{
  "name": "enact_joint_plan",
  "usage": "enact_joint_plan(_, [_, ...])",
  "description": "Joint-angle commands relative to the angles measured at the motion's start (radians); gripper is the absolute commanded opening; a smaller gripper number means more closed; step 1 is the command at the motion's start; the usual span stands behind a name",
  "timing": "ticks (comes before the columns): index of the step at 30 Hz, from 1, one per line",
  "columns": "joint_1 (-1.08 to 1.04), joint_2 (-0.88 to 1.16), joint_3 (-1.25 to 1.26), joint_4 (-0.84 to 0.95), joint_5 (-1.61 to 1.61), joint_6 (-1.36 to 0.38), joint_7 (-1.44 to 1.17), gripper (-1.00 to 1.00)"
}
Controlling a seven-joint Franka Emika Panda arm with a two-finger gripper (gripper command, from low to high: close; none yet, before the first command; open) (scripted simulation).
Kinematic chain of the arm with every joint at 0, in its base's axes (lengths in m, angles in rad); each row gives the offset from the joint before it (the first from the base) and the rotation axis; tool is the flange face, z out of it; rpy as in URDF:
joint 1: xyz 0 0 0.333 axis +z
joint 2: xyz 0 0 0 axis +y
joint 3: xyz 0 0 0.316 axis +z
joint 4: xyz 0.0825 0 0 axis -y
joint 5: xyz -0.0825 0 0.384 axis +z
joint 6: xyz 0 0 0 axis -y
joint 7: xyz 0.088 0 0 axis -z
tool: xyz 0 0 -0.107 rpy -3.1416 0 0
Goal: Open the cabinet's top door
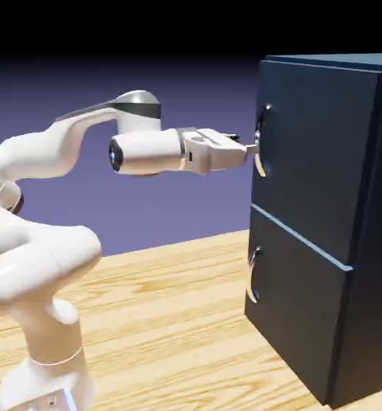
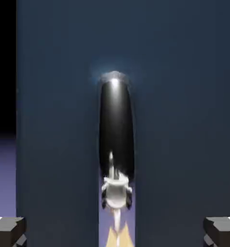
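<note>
Gripper is hanging released at the top door's handle, frame's upper right, fingertips seemingly straddling it

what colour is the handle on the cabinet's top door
Shiny silver handle, mirroring dark; clearest in the hand view.

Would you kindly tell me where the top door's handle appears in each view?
Exterior view: handle at upper right, on the cabinet's front, just past the pincer.
Hand view: handle in the centre, upright, between the fingertips.
Shared landmark: the top door.
</note>
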Motion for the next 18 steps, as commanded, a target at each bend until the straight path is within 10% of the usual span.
enact_joint_plan(1, [-0.023, 0.008, 0.010, 0.017, 0.012, -0.006, -0.005, 0.00])
enact_joint_plan(2, [-0.023, 0.008, 0.010, 0.017, 0.012, -0.006, -0.005, -1.00])
enact_joint_plan(18, [0.153, 0.018, -0.512, -0.332, -0.352, -0.614, -0.198, -1.00])
